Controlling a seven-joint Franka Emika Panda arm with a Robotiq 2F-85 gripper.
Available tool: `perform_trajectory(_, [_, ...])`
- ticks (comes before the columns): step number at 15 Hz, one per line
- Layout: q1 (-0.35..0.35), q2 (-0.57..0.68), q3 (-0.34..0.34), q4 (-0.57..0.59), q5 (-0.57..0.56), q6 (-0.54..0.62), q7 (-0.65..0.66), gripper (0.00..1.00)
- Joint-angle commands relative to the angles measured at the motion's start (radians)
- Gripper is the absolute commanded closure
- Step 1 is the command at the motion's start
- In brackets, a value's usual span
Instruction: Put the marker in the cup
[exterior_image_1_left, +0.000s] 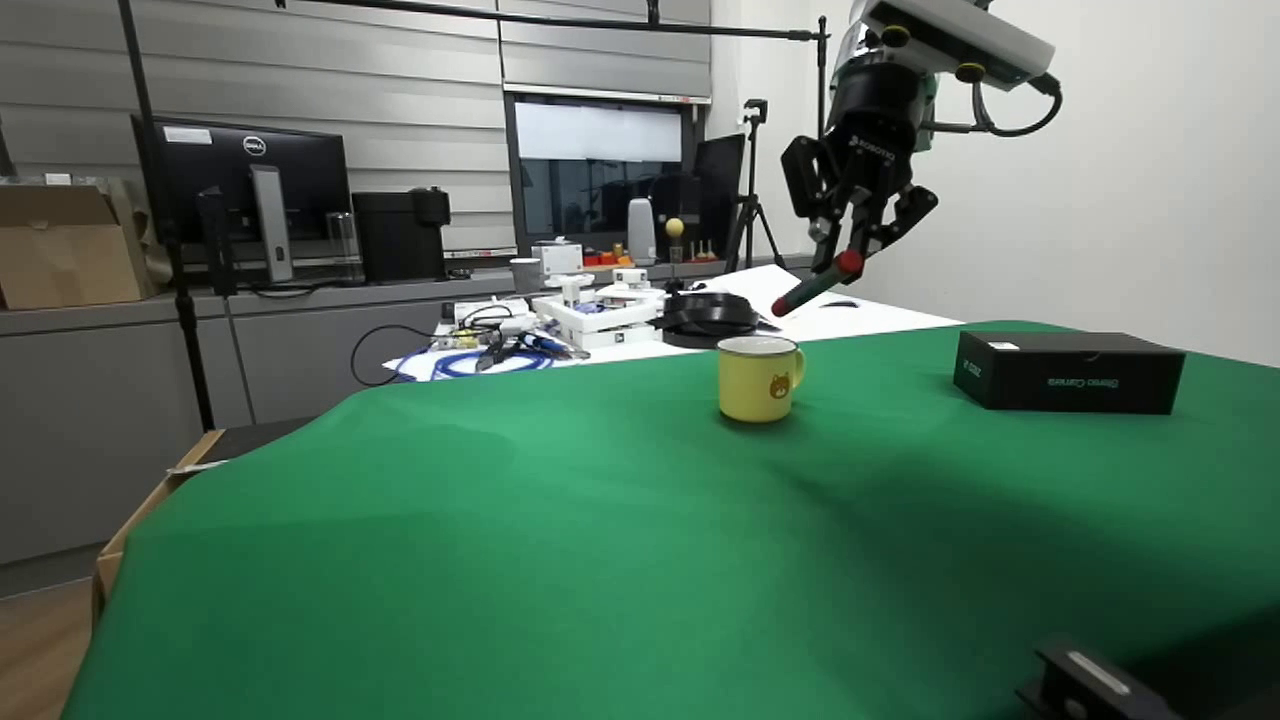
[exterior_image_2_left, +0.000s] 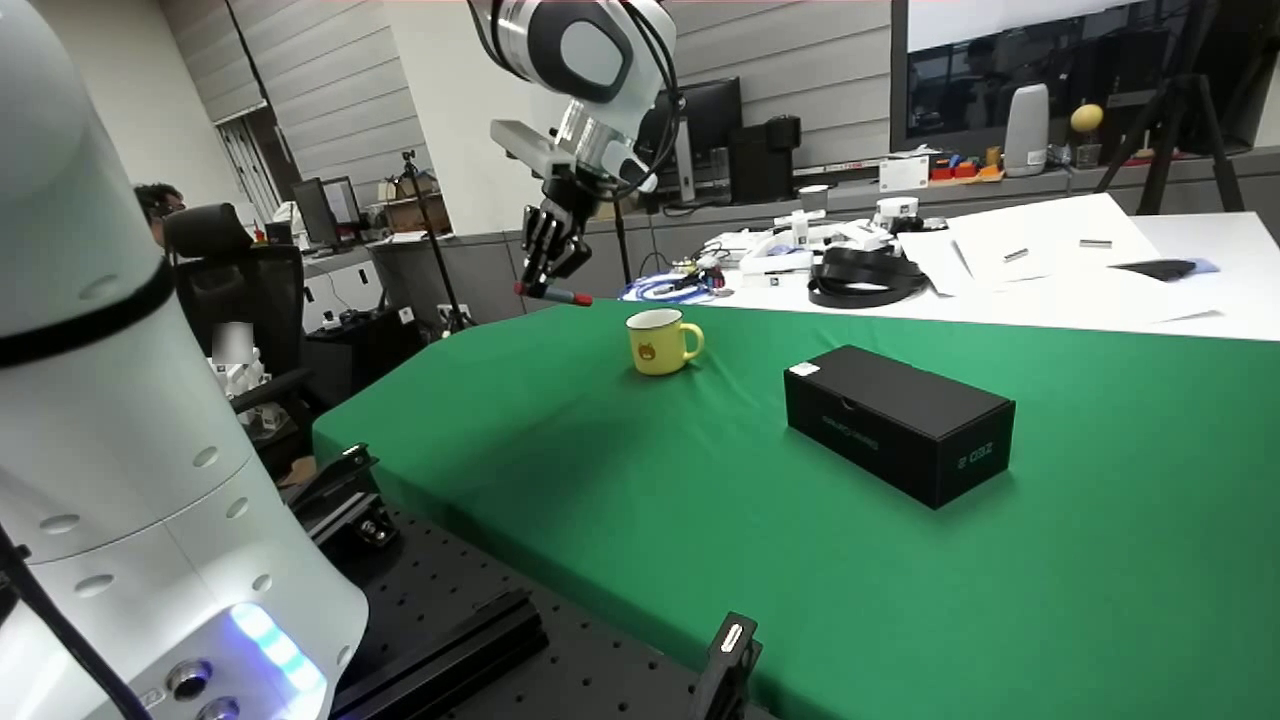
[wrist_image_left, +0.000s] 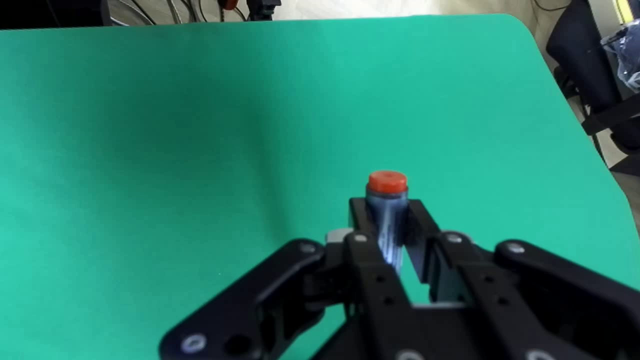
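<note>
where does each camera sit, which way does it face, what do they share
An exterior view: low, above the green tabletop, facing across it past the yellow mug toward the window; gripper at upper right.
An exterior view: beside the robot's base, facing across the tabletop and black box; base at left, arm and gripper at upper centre.
Wrist view: on the arm's end, facing down along the fingers to the tabletop; they hold the marker.
Shared: mug and box in both exterior views; marker in all three.

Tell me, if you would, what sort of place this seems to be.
Most likely a robotics lab, perhaps in an office room: a robot arm, a box lettered "Stereo Camera" on the green-covered table, and a Dell monitor on the counter point that way.
</note>
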Motion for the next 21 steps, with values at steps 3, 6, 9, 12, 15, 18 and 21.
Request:
perform_trajectory(3, [0.019, 0.001, -0.011, 0.002, 0.001, -0.002, -0.001, 0.78])
perform_trajectory(6, [0.019, 0.001, -0.011, 0.002, 0.001, -0.002, -0.001, 0.78])
perform_trajectory(9, [0.014, 0.02, -0.018, 0.046, -0.002, -0.022, 0.031, 0.95])
perform_trajectory(12, [-0.001, 0.065, -0.036, 0.135, 0.005, -0.134, 0.079, 0.95])
perform_trajectory(15, [-0.01, 0.095, -0.05, 0.208, 0.038, -0.181, 0.115, 0.95])
perform_trajectory(18, [-0.016, 0.126, -0.062, 0.273, 0.1, -0.186, 0.152, 0.95])
perform_trajectory(21, [-0.028, 0.162, -0.075, 0.336, 0.168, -0.216, 0.198, 0.95])
